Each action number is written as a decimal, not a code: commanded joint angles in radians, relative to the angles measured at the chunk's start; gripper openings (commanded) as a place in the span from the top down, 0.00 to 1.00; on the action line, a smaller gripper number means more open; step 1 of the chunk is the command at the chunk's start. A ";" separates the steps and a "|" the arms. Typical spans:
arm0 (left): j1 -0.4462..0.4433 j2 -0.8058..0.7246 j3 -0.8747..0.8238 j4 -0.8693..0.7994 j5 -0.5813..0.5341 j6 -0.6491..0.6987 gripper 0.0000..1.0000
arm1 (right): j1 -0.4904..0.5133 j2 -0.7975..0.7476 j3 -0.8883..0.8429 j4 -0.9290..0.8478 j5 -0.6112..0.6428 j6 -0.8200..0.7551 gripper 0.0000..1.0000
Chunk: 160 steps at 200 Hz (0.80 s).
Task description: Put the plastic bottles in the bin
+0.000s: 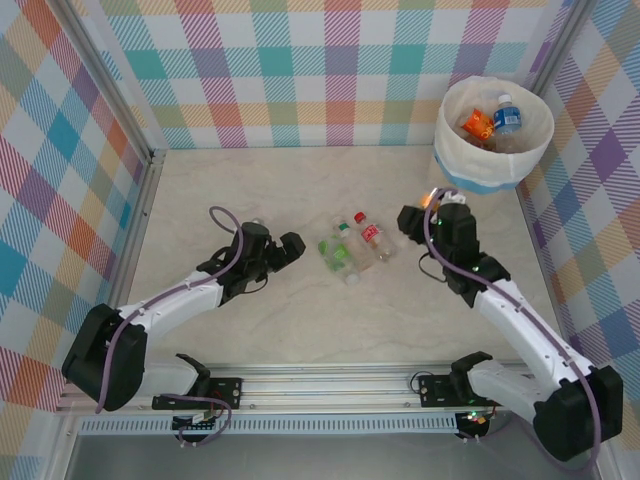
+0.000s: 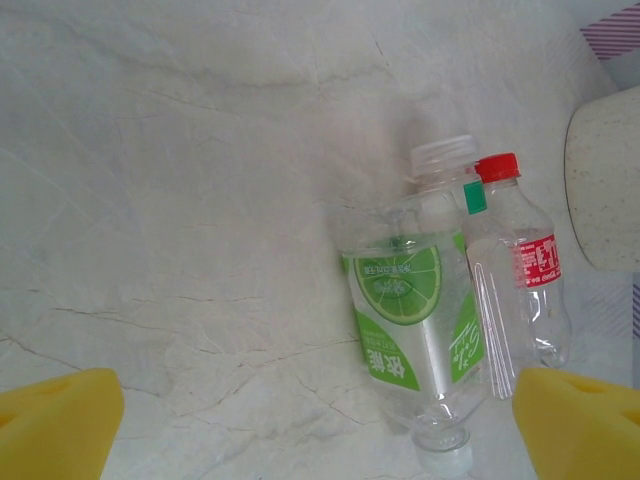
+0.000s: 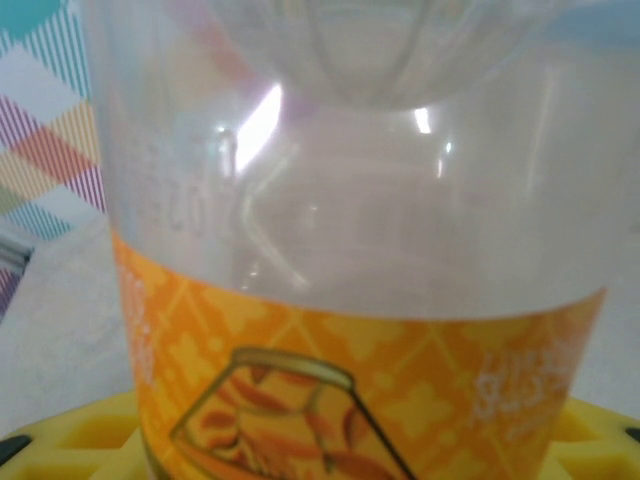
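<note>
Orange-labelled bottle [image 3: 350,380] sits clamped in your right jaws near the bin [image 1: 462,160]; two bottles [image 1: 507,118] lie inside, three bottles [image 1: 372,240] on the bench [image 1: 250,190]. Your left jaws hang low, wide open.

Lying side by side mid-table, lime-labelled bottle [image 2: 410,320] and red-capped bottle [image 2: 522,285]; gripped, clear orange-labelled bottle [image 3: 350,300]; inside cream, blue-banded bin [image 1: 470,165], blue-labelled bottle [image 1: 507,117] and orange-wrapped bottle [image 1: 476,124].

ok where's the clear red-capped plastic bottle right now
The clear red-capped plastic bottle lies near the centre of the pale table in the top view, at the cluster's right end, beside the clear green-labelled bottle.
</note>
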State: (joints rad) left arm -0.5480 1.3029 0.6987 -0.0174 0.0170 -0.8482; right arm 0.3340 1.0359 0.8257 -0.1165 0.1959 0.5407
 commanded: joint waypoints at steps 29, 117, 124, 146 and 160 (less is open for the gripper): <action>-0.009 0.003 0.020 0.010 -0.009 -0.014 0.00 | -0.291 0.186 0.361 0.094 -0.348 0.049 0.57; -0.009 0.021 0.022 0.012 -0.002 -0.018 0.00 | -0.478 0.625 0.841 0.064 -0.202 0.327 0.49; -0.009 0.022 0.022 0.012 -0.001 -0.017 0.00 | -0.479 0.654 0.873 0.049 -0.191 0.327 0.49; -0.008 0.022 0.025 0.007 0.000 -0.010 0.00 | -0.480 0.746 0.980 -0.005 -0.184 0.328 0.50; -0.007 0.020 0.027 0.002 -0.002 -0.008 0.00 | -0.478 0.804 1.033 -0.033 -0.180 0.337 0.50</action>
State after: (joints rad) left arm -0.5484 1.3186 0.6994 -0.0174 0.0170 -0.8631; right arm -0.1429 1.7729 1.7542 -0.1074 -0.0212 0.8444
